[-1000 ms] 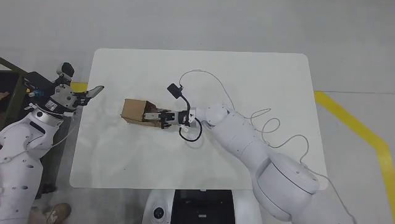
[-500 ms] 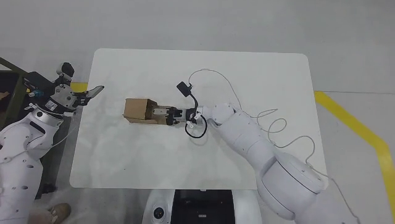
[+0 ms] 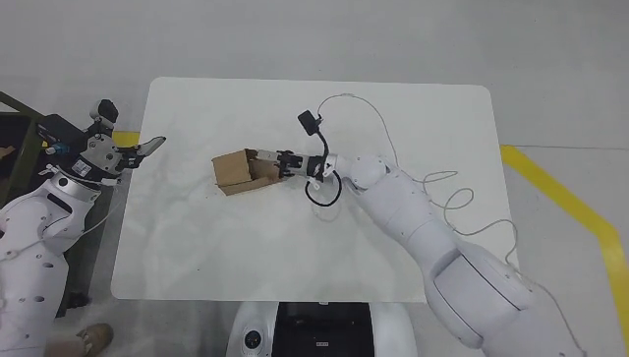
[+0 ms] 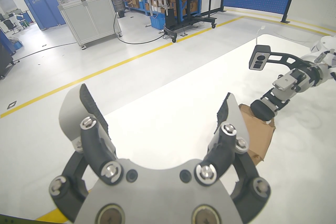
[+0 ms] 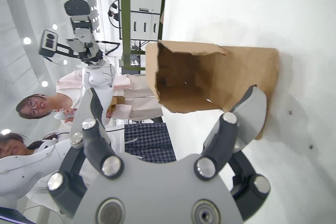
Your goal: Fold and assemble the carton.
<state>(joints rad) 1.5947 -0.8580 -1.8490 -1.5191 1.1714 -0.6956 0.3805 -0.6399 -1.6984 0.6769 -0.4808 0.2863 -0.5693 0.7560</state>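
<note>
A white table (image 3: 393, 239) is carrying a single brown carton (image 3: 233, 169), which is lying on its side a little left of the table's middle. The carton is only partly assembled: its far end is looking closed, while the end facing the right arm is standing open, with loose flaps spreading out around the mouth. In the right wrist view the carton (image 5: 210, 83) is showing its hollow brown inside, with one flap lying flat against the tabletop. The right gripper (image 3: 273, 165) is sitting just at this open mouth with its fingers spread wide and gripping nothing; one finger (image 5: 252, 104) is overlapping the flat flap, and whether it is pressing on it cannot be told. The other finger is hanging in the air on the opposite side of the mouth. The left gripper (image 3: 147, 148) is hovering at the table's left edge, well apart from the carton, with its fingers parted and nothing between them. From the left wrist view the carton (image 4: 258, 135) is showing beyond one of its fingers (image 4: 229, 114). A thin white cable (image 3: 432, 185) is looping over the table beside the right arm.
</note>
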